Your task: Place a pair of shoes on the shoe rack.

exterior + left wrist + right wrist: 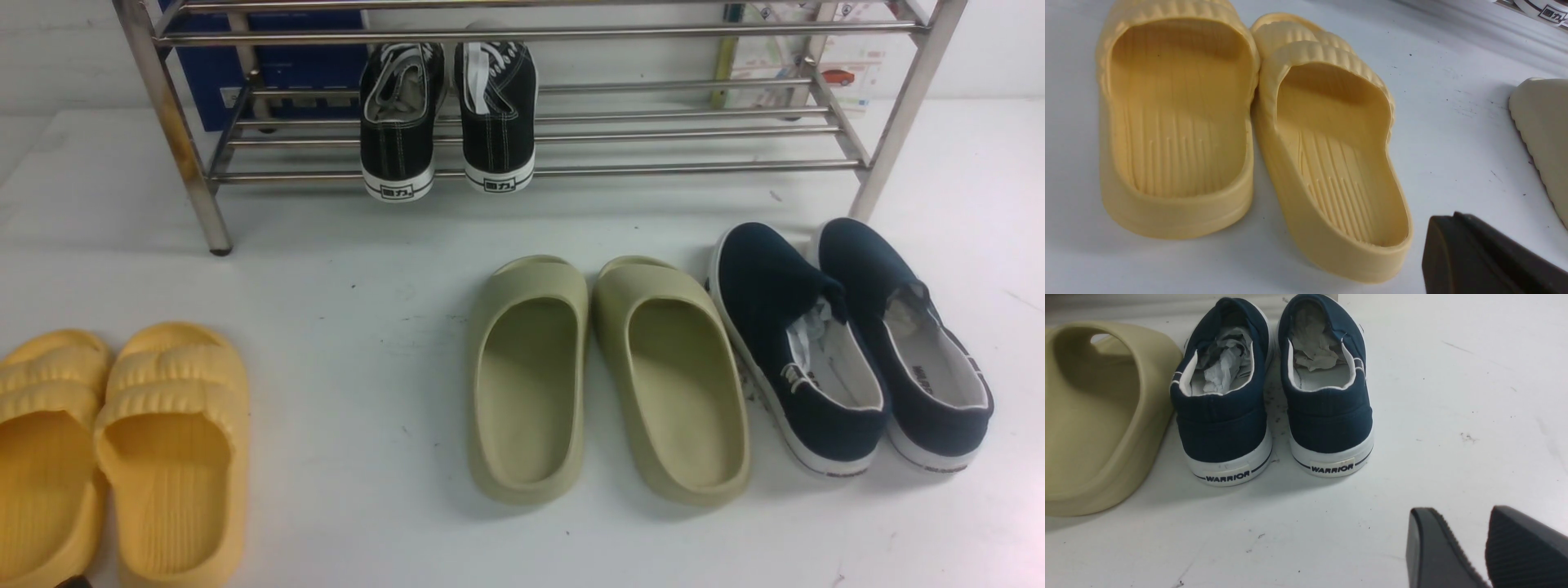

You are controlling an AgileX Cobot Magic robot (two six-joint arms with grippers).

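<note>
The two black lace-up sneakers (398,122) (498,114) stand side by side on the lower tier of the silvery shoe rack (653,167), heels toward me and hanging slightly over the front rod. One sneaker heel also shows at the corner of the left wrist view (1549,12). Only the tip of my left gripper appears in the front view, at the bottom left edge. My left gripper (1453,220) is shut and empty, low over the table beside the yellow slippers. My right gripper (1466,516) is open and empty, above the table behind the navy shoes.
Yellow foam slippers (122,449) (1229,134) lie at the front left. Olive-green slippers (604,376) (1094,416) lie in the middle. Navy slip-on shoes (849,343) (1274,396) stuffed with paper lie at the right, near the rack's right leg (906,114).
</note>
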